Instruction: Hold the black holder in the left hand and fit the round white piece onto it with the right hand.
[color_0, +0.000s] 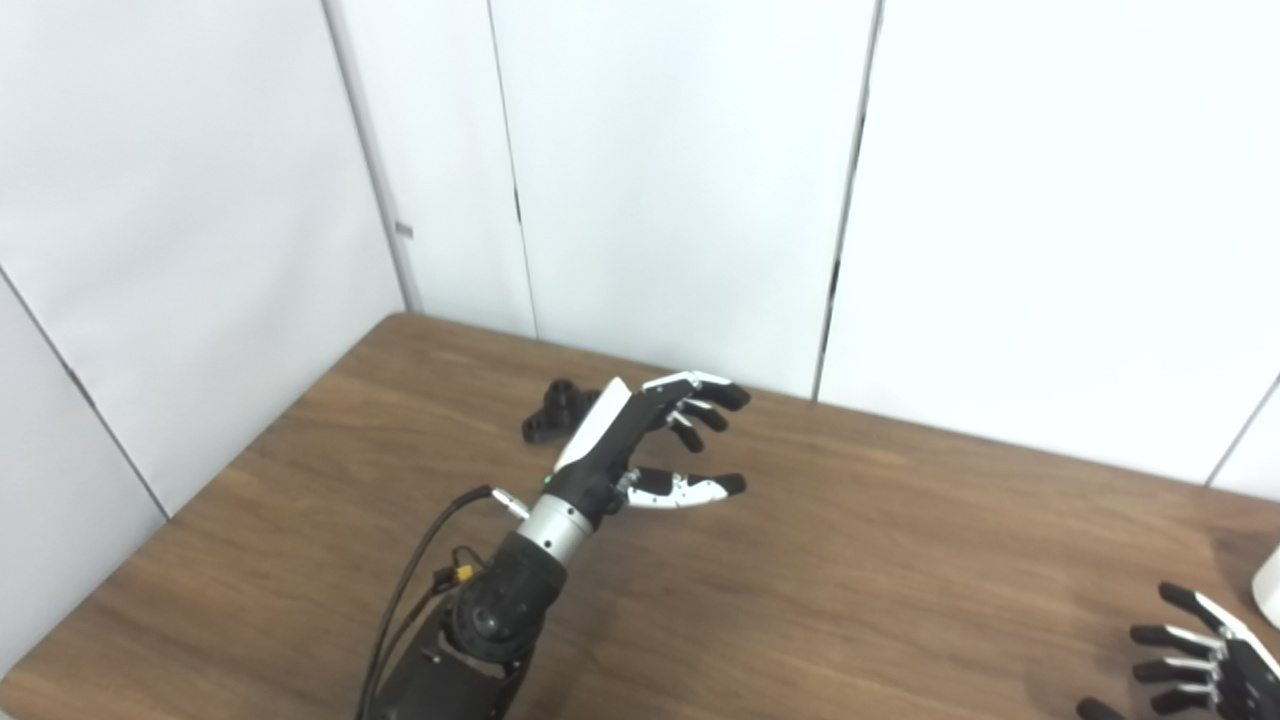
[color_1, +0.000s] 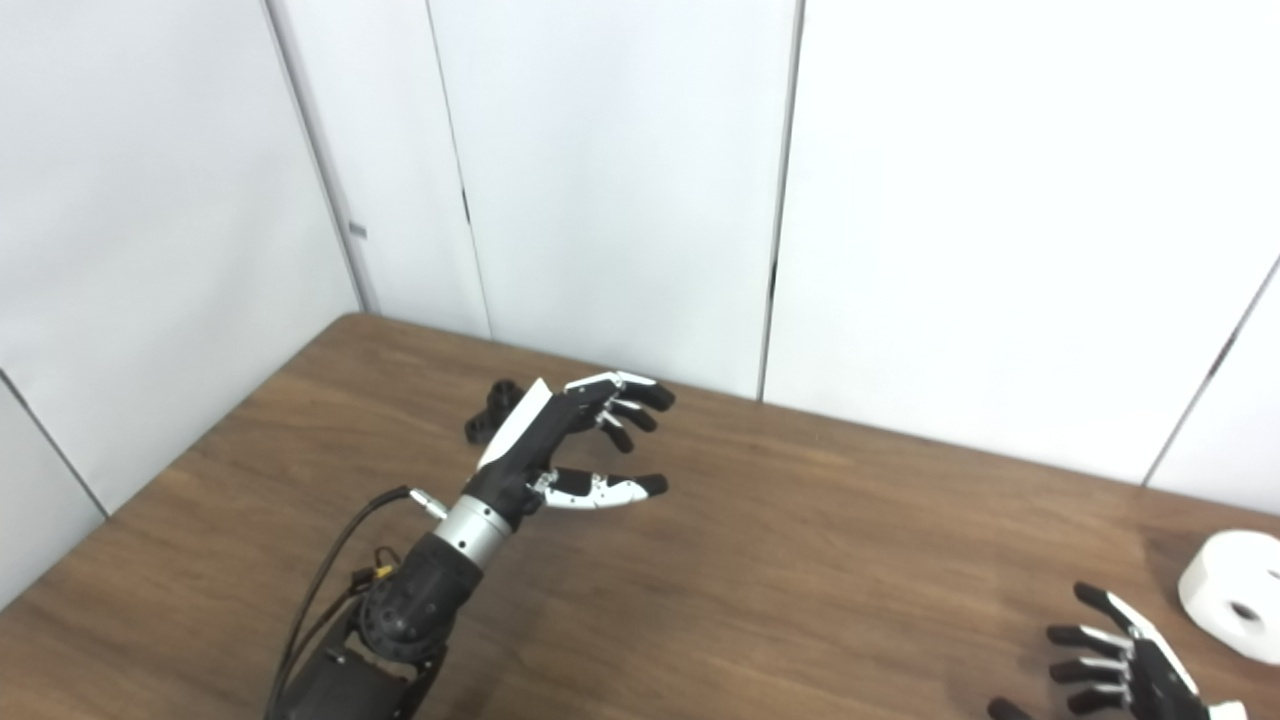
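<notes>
The black holder (color_0: 556, 409), a small lumpy part with a short round stub, lies on the brown wood-grain desk (color_0: 850, 580) near its far left edge, just behind the left hand (color_0: 640, 440), which hangs above the surface with fingers spread and holds nothing. The round white piece (color_1: 1236, 595), a thick disc with a dark hole in its face, lies at the desk's right side, just beyond the right hand (color_1: 1125, 665), whose fingers are also spread and empty. White wall panels (color_0: 680, 170) rise behind the desk.
</notes>
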